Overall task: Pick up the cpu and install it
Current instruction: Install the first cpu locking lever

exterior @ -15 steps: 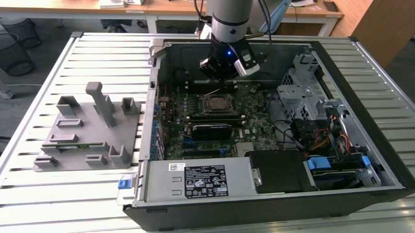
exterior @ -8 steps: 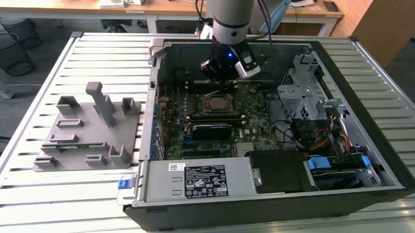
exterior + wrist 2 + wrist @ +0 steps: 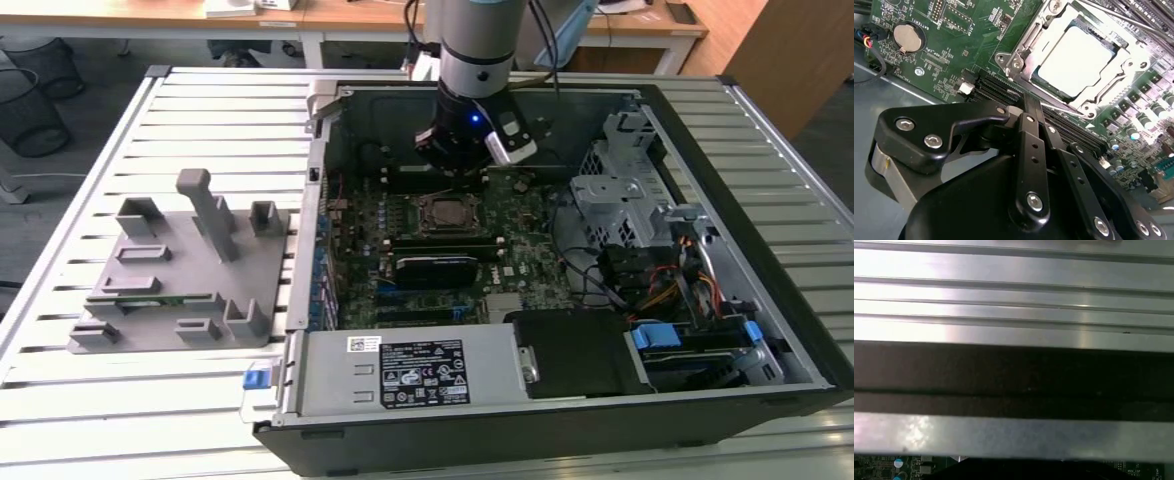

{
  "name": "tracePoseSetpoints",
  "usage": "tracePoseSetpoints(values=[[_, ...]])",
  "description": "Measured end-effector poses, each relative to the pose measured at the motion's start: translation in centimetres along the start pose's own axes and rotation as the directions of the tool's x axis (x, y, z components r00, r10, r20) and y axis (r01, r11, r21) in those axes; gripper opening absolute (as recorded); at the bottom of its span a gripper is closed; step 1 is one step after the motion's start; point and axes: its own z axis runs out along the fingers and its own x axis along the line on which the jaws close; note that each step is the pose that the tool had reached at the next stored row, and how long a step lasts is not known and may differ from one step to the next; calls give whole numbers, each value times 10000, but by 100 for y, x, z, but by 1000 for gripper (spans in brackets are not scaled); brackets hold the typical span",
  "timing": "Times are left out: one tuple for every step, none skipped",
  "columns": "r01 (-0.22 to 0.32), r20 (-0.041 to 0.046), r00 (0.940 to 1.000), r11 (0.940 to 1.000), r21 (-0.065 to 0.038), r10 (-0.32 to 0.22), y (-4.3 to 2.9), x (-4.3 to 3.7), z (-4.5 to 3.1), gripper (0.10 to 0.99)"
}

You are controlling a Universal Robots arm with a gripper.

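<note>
The cpu [image 3: 1077, 61] sits seated in its socket [image 3: 1019, 60] just ahead of the gripper [image 3: 1030, 107], which is clenched (holding nothing), so placement looks done.

Beyond the pincer [image 3: 461, 165], pale wooden desks [image 3: 334, 20] line a dark grey floor [image 3: 80, 120]; two black mesh bins [image 3: 34, 95] stand nearby. A ribbed silver metal tabletop [image 3: 174, 110] gleams.
</note>
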Motion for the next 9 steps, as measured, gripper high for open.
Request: tracePoseSetpoints(values=[[0,-1,10000,10000,0,0,-1,-1,11,106],[1,-1,10000,10000,1,-1,-2,-3,23,106],[2,-1,10000,10000,1,-2,-4,-6,34,106],[1,-1,10000,10000,2,-1,-5,-8,45,106],[1,-1,10000,10000,1,-1,-6,-10,55,106],[0,-1,10000,10000,1,0,-7,-11,66,106],[1,-1,10000,10000,3,-1,-8,-14,76,106],[1,-1,10000,10000,3,-1,-9,-16,85,106],[1,-1,10000,10000,3,-1,-10,-19,93,106]])
